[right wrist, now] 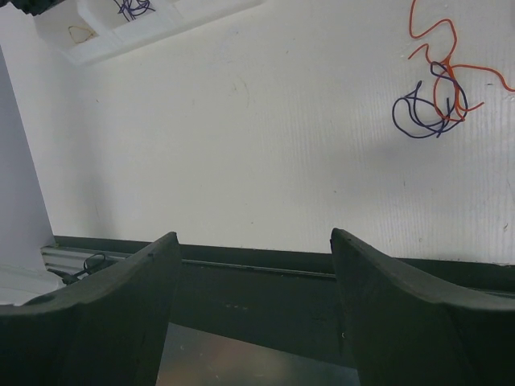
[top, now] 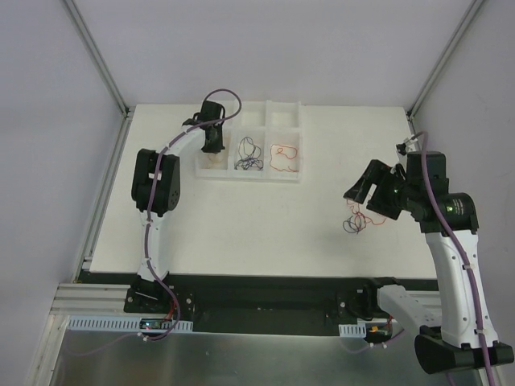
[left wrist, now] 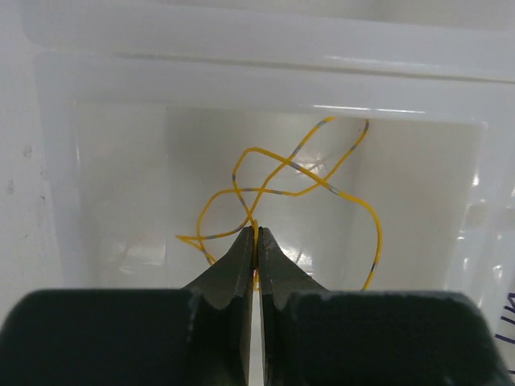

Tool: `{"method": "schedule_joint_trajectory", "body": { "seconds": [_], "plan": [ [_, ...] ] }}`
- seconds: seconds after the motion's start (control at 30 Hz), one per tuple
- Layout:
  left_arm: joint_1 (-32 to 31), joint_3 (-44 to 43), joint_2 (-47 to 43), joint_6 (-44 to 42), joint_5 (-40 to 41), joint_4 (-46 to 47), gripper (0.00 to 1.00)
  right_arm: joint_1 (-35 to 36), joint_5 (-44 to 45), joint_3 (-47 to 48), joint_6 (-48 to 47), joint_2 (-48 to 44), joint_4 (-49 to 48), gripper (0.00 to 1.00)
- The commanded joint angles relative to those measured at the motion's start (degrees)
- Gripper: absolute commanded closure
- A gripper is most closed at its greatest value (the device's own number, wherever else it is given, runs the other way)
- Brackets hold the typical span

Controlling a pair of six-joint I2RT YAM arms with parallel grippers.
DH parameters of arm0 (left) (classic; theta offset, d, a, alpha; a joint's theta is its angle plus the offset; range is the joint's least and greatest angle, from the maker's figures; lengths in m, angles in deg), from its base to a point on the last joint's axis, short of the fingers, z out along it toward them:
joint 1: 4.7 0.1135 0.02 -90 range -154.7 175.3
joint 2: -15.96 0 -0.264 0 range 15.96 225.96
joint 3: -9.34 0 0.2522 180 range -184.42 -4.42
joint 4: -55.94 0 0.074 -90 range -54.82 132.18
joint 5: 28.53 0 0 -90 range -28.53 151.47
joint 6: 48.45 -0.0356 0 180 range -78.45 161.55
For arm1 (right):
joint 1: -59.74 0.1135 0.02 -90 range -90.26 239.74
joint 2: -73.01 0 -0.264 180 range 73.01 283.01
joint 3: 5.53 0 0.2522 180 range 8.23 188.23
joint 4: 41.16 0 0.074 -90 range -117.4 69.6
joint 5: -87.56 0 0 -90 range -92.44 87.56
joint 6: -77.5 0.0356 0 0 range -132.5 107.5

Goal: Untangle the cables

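Nearest you, the right gripper hangs with its jaws spread wide and nothing between them, off to the right of the tray and on the near side of it. Just beside that gripper, on the bare table, lies the tangle: red-orange and dark blue cables looped through each other, well apart from the tray. Farther out, the left gripper is down inside the tray's front left cell with its jaws pressed together, and the yellow cable runs into the pinch between the tips. The step in hand looks like dropping off a freed cable. Your next move there likely calls for parting those jaws and lifting straight up so the curls do not ride out with the tips. After that, the tangle probably needs both grippers, one on each colour. In the tray's front row, the middle cell holds a dark blue cable and the right cell a red cable. In the back cells you can make out no cable from above.
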Motion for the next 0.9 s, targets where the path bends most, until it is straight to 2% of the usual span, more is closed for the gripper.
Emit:
{"method": "schedule_joint_trajectory", "body": {
  "seconds": [0.0,0.1,0.33,0.4,0.67,0.87],
  "plan": [
    [0.17,-1.15,-0.79,-1.72,0.24,-0.19,1.00,-0.46,1.17,1.09,-0.62,-1.05,2.01,0.23],
    [0.35,0.25,-1.84,-2.16,1.20,-0.36,0.98,-0.46,0.47,1.52,-0.71,-0.17,1.66,0.23],
    [0.35,1.22,-8.42,-2.34,0.85,-3.08,0.58,-0.45,-0.06,1.44,-1.06,0.62,0.25,0.23],
    [0.35,1.84,-11.14,-1.63,0.77,-3.70,0.51,-0.37,-0.15,1.09,-0.97,0.89,-0.19,0.23],
    [0.35,5.00,-21.34,2.05,-4.06,-6.17,0.36,-0.46,-0.68,0.21,-0.89,2.38,-1.25,0.23],
    [0.35,6.41,-22.32,3.03,-5.74,-7.66,0.34,-0.46,-0.94,0.65,-0.71,2.73,-1.16,0.23]
  ]
}}
